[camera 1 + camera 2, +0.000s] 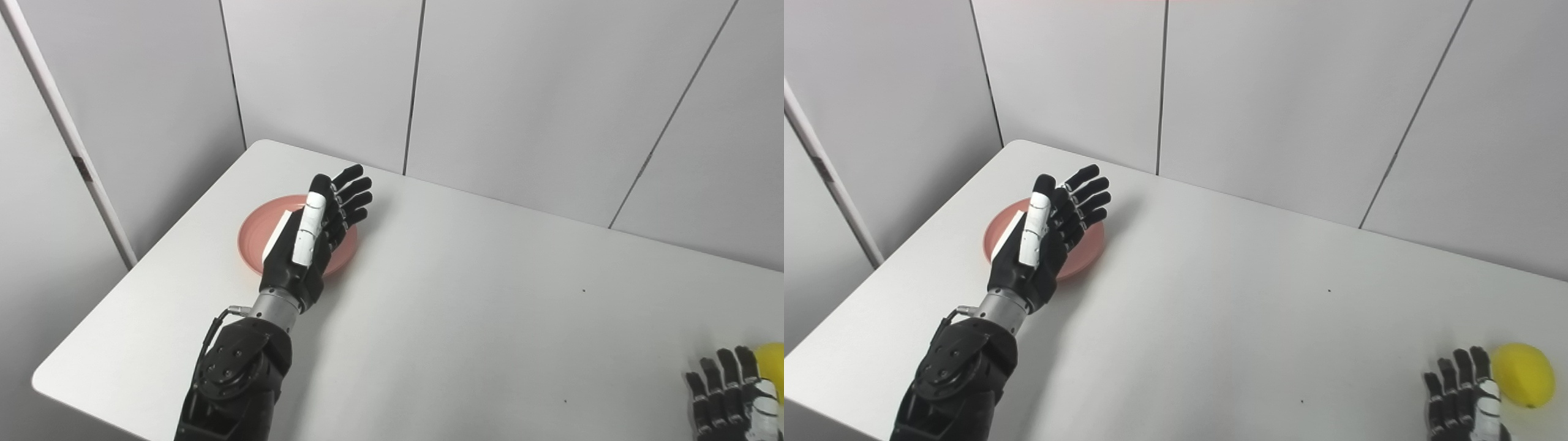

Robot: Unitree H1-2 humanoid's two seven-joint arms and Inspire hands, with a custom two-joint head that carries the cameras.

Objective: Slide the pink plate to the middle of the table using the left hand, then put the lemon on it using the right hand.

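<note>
Robot's left hand [1041, 236], fingers spread and empty, hovers over a round pink plate [1087, 245] near the white table's [1213, 294] far-left corner. Right hand [1464, 398], open, waits beside the yellow lemon [1522, 375]. A shallow push could slip off the plate's rim.

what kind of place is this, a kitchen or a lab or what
Most likely a lab or test booth, not a kitchen. A bare white table stands in a corner of plain grey wall panels, and it carries only a pink plate and a lemon, like a staged trial.
</note>
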